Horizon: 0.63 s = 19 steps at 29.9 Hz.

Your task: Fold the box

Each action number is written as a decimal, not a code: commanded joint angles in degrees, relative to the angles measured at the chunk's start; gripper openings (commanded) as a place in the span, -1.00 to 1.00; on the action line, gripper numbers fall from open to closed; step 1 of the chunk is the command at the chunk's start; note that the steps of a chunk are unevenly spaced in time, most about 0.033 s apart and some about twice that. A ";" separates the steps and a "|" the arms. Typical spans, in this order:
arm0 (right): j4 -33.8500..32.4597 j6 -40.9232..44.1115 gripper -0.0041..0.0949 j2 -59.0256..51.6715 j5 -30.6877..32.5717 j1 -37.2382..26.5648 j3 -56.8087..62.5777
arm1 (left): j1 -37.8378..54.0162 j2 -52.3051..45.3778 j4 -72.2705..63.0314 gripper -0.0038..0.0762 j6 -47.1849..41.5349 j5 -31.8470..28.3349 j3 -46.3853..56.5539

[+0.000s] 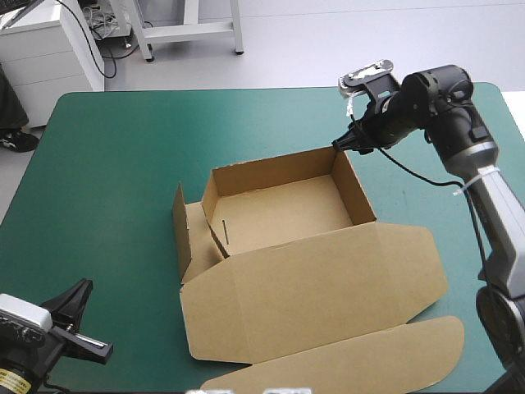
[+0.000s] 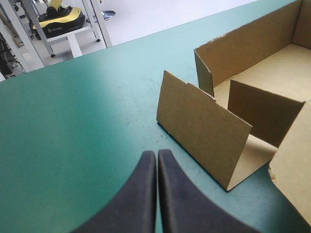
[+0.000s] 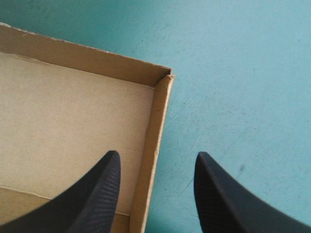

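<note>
Right gripper [image 3: 157, 154] poised at the far-right corner of the box [image 1: 328, 279], mid-table.
Fingers [image 3: 97, 194] apart astride the right wall: centre it before closing. Left gripper [image 2: 156, 153], fingers together, sits near-left, off the box.

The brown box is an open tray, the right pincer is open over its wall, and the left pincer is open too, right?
No: the left pincer is shut, as the left wrist view shows. The box and right pincer are as you say.

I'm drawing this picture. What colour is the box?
The box is plain brown all over; the high view shows it best.
</note>
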 commanded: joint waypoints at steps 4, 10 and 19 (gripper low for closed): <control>1.48 0.03 -0.02 5.89 0.49 0.04 -1.46 | -0.12 0.97 0.45 -0.92 -0.08 -4.10 -1.30; 1.37 0.33 -0.02 13.05 0.49 0.04 -1.46 | -0.12 0.97 0.45 -0.92 -0.08 -4.10 -1.30; 1.12 3.37 -0.08 17.55 0.49 0.04 -1.46 | -0.12 0.97 0.45 -0.92 -0.08 -3.99 -1.30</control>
